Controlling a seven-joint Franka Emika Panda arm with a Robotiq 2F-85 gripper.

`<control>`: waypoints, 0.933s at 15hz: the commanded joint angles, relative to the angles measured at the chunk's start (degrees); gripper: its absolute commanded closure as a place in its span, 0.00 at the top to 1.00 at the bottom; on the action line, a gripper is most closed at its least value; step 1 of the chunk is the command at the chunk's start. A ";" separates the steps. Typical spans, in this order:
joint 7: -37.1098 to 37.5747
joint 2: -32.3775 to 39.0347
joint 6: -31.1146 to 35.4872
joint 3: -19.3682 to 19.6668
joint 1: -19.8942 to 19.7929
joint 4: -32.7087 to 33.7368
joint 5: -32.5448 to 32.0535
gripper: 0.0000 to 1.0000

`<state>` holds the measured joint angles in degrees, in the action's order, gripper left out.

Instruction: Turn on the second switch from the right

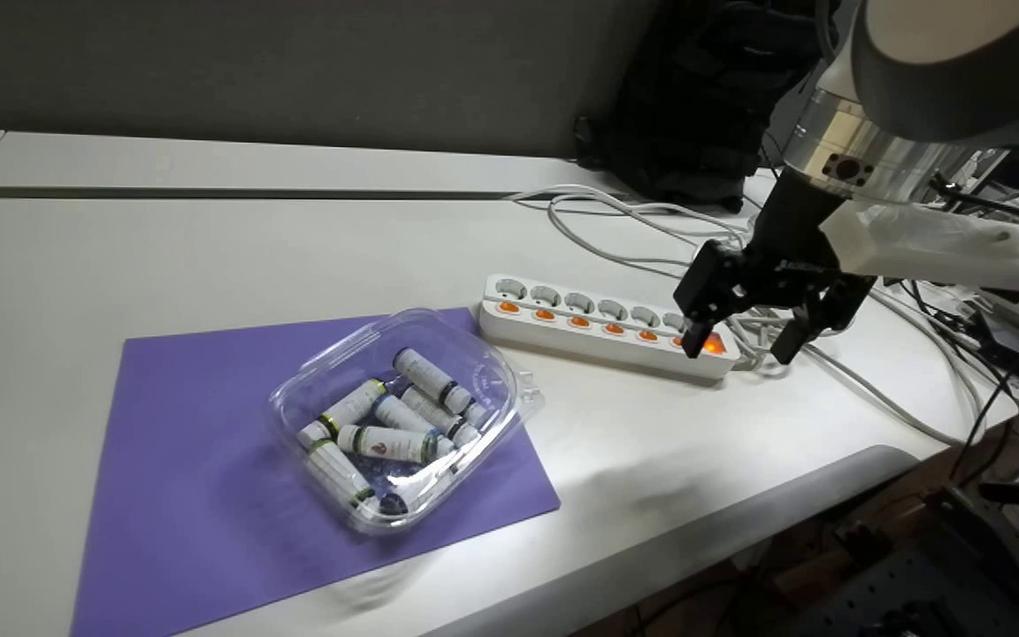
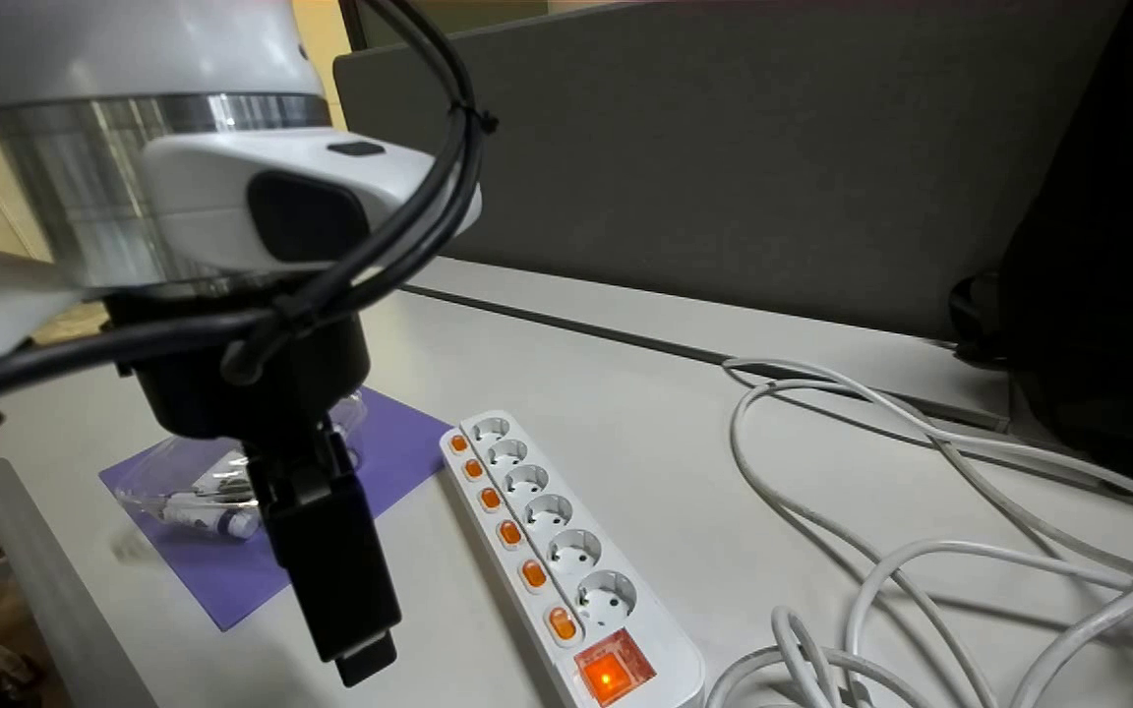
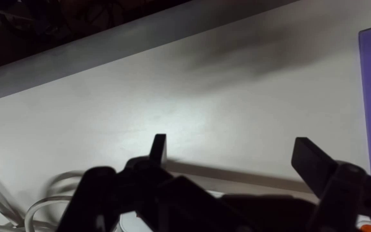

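White counter (image 1: 209, 257) beneath the claw (image 3: 230, 143), grey partition (image 1: 297, 71) beyond. From where I stand, jaws are spread wide. Second switch from the right (image 2: 534, 573): lower than the claw, near but apart, on the power strip (image 1: 598, 348). Purple mat (image 1: 209, 442) farther from claw.

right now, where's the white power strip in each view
In an exterior view: power strip, just right of centre.
In an exterior view: power strip, lower middle, reaching the bottom edge.
Wrist view: power strip, bottom, largely hidden by the gripper.
Landmark in all three: purple sheet.
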<state>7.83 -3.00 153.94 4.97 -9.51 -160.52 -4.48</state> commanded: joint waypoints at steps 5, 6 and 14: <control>-4.41 4.14 1.93 0.39 2.11 5.70 8.68 1.00; -4.90 4.87 2.32 0.31 2.31 6.63 9.81 1.00; -4.19 12.92 4.92 0.56 2.98 15.03 10.29 0.38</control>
<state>1.98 6.12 158.55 4.94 -7.04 -149.43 6.91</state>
